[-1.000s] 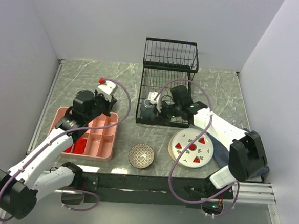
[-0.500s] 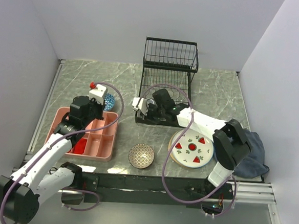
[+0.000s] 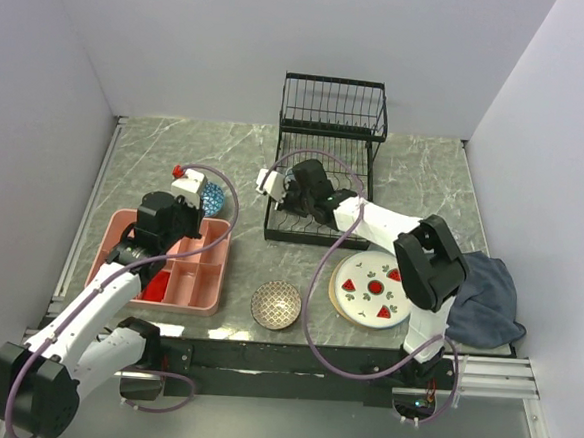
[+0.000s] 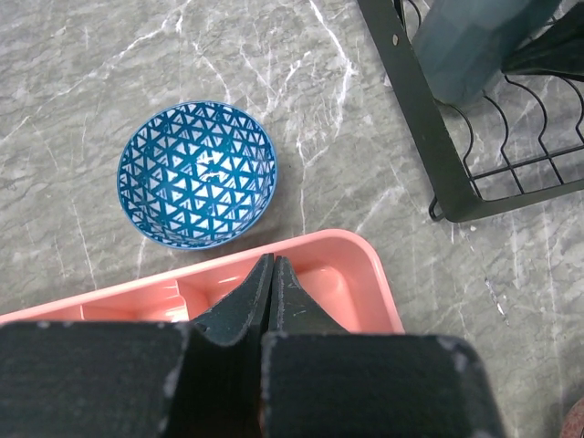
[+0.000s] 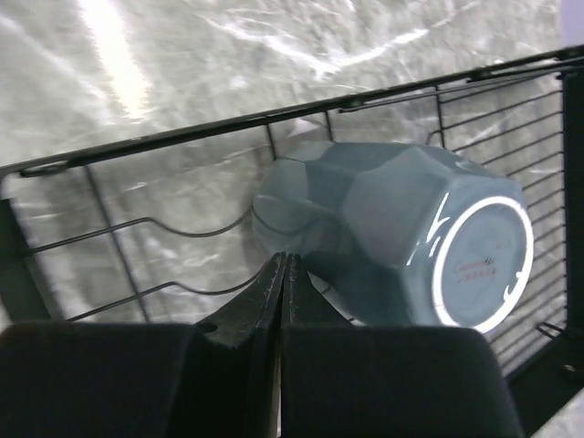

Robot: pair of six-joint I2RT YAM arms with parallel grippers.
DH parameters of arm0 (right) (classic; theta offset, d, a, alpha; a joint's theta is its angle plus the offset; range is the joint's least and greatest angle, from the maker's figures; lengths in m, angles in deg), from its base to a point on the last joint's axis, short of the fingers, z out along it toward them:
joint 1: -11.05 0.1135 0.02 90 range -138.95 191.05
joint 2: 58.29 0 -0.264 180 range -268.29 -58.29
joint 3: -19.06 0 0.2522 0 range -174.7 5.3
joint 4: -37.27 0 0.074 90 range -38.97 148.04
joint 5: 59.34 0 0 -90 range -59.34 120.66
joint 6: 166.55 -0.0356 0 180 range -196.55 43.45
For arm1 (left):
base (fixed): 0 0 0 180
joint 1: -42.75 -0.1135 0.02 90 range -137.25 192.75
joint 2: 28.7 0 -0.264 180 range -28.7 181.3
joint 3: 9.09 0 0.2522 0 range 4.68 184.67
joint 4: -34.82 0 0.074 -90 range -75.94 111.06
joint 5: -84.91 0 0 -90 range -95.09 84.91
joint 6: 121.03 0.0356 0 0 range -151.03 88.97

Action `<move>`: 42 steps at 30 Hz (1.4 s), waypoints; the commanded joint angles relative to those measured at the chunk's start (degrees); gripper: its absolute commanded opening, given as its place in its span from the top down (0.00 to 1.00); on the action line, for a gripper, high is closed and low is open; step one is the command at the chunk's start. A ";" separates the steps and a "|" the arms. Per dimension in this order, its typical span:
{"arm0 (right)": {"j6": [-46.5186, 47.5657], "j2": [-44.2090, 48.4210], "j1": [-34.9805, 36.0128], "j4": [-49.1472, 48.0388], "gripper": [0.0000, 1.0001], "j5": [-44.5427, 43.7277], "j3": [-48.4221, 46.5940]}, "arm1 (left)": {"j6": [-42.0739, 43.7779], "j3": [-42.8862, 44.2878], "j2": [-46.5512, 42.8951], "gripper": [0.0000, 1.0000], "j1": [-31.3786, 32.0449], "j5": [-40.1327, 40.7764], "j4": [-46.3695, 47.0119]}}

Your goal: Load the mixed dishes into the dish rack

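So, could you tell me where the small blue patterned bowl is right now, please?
The small blue patterned bowl sits on the marble table, left of the dish rack and just beyond the pink tray's far edge, in the left wrist view.

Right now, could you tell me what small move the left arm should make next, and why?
Probably open the left pincer and ease it forward over the blue bowl: its jaws are shut and empty above the pink tray, and the bowl sits on the table just beyond, outside the dish rack.

Top view: high, looking down over the whole table. Wrist views: close, downward; both share the black wire dish rack (image 4: pixel 474 173) with it.
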 commanded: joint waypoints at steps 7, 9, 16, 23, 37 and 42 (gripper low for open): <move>6.26 -8.43 -1.28 -16.51 1.00 -10.31 -5.16 | -2.02 -0.25 0.83 0.99 -1.15 -2.43 1.99; 7.05 -10.80 -1.80 -18.63 1.00 -11.29 -7.35 | -2.10 -0.16 0.92 0.99 -1.41 -2.61 1.90; 12.15 -17.49 -4.96 -23.46 1.00 -12.43 -13.60 | -2.54 0.54 1.45 0.99 -3.26 -3.66 1.63; 13.12 -18.99 -5.76 -26.71 1.00 -11.56 -15.28 | -2.81 0.72 1.62 0.99 -4.66 -4.54 1.46; -1.11 9.03 -0.58 -10.58 0.50 -3.93 4.49 | -1.23 4.49 2.41 0.39 -5.63 -8.22 1.98; -14.69 21.43 -1.71 6.83 0.35 -6.63 6.43 | 0.71 5.64 2.94 0.22 -5.63 -14.47 4.00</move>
